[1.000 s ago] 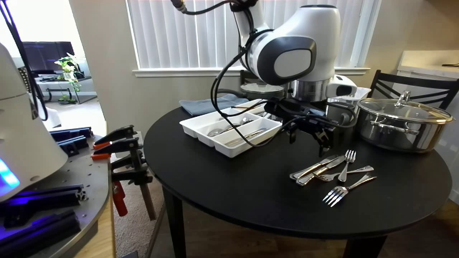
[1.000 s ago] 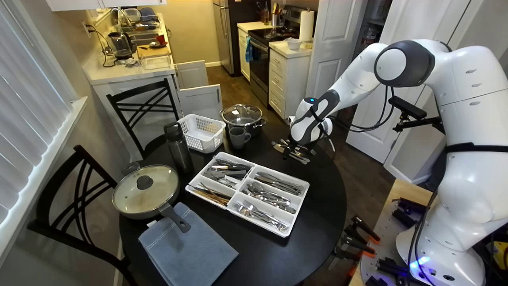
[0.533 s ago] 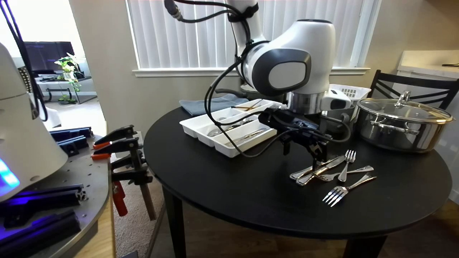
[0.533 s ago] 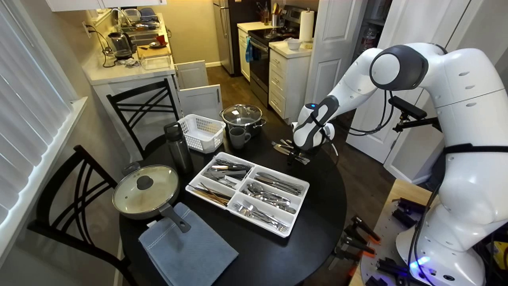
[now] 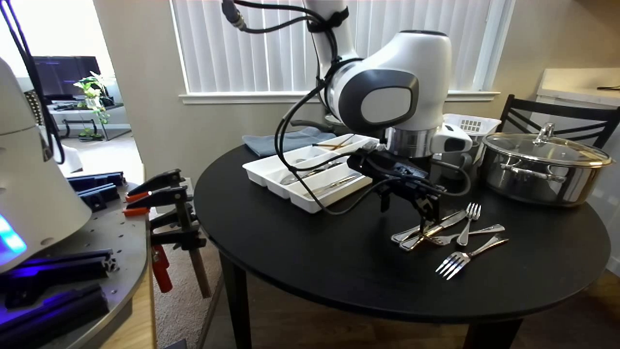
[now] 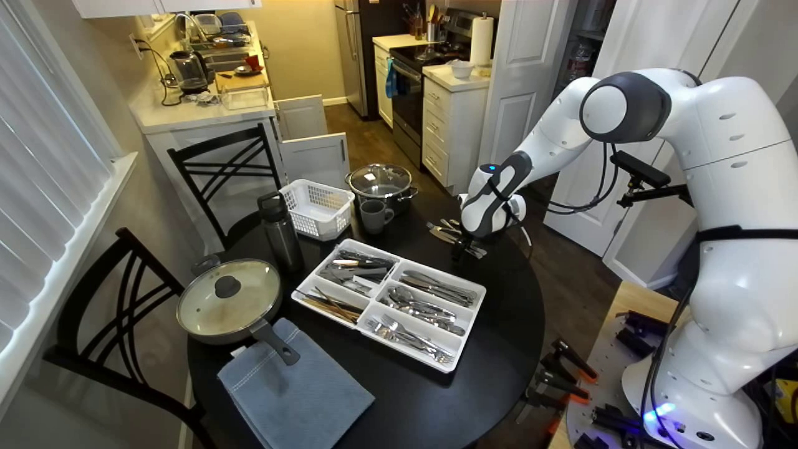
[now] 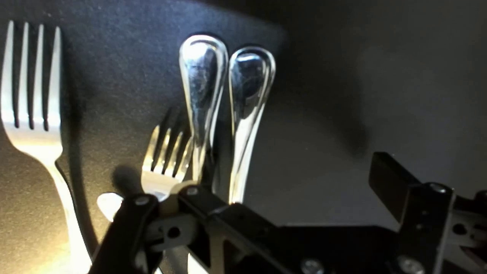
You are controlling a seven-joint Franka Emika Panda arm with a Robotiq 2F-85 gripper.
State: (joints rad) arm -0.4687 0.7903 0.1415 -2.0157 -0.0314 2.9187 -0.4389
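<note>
Held the gripper (image 7: 283,177) spread wide, gripping nothing, low over two knives (image 7: 203,83) and a fork (image 7: 158,182) on the black table (image 5: 315,261).

No legible text, labels, brands, numbers or signs.

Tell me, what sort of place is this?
Most likely an eat-in kitchen in someone's home: a round black table stands up front, and an exterior view shows a stove and a fridge farther back.
</note>
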